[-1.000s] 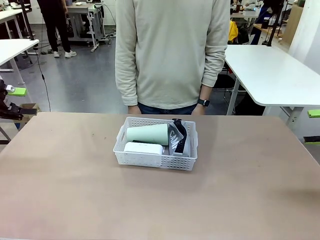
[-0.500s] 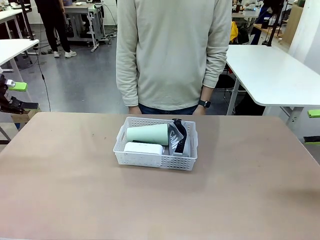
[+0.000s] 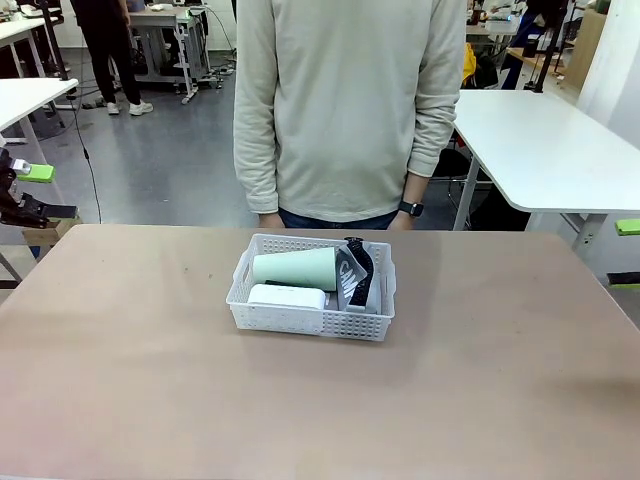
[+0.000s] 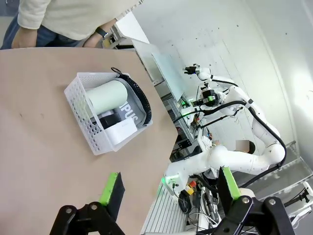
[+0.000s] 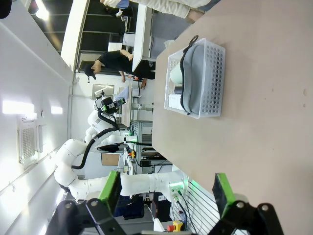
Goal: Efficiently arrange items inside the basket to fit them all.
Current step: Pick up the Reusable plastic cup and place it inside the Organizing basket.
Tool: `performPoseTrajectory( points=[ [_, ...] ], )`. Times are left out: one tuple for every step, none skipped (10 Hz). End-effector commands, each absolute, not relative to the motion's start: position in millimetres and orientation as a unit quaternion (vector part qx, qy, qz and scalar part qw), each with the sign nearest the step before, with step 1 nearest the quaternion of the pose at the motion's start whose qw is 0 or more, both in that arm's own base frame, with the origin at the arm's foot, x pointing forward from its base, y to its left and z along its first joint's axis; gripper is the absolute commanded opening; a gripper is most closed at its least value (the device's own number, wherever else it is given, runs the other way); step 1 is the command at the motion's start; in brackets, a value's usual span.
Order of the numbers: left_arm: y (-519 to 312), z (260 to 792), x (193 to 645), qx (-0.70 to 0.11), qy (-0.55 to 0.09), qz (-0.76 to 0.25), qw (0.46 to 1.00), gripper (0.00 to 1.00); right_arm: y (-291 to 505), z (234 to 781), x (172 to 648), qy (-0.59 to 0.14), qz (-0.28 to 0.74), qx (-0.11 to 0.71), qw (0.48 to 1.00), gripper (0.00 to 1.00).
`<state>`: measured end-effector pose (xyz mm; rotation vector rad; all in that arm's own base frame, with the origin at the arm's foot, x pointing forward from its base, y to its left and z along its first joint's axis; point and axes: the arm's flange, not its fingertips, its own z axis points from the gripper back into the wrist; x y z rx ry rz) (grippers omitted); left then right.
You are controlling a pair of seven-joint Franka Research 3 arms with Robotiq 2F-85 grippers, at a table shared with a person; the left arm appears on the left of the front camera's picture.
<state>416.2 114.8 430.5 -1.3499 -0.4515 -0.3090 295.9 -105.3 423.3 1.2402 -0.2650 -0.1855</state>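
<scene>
Right now I see the basket point(image 3: 311, 290) mid-table point(image 3: 150, 400), holding the cup point(image 3: 294, 269) on its side, the box point(image 3: 287, 297) beside it, and the pouch point(image 3: 348, 272) on edge. Left tool point(image 4: 168, 188) and right tool point(image 5: 167, 191) both stand apart, empty, well off.

Pretty standard lab space: the brown worktop point(image 3: 320, 400) sits on a grey concrete floor point(image 3: 160, 170). Right of it there's a white table point(image 3: 545, 145), another white table point(image 3: 25, 100) off to its left, and more benches point(image 3: 165, 25) further back. Plain white walls point(image 4: 215, 34), bright overhead lighting.
</scene>
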Motion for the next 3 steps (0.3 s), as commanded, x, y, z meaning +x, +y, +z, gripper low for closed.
performPoseTrajectory(
  points=[
    [114.8, 430.0, 415.5, -0.617, -0.215, -0.146, 0.743, 1.00, -104.4, 428.7, 296.3, -0.122, -0.094, 0.586, 0.796, 1.00],
    [114.8, 430.0, 415.5, -0.617, -0.215, -0.146, 0.743, 1.00, -104.4, 428.7, 296.3, -0.122, -0.094, 0.586, 0.796, 1.00],
    [114.8, 430.0, 415.5, -0.617, -0.215, -0.146, 0.743, 1.00, -104.4, 428.7, 296.3, -0.122, -0.094, 0.586, 0.796, 1.00]
  ],
)
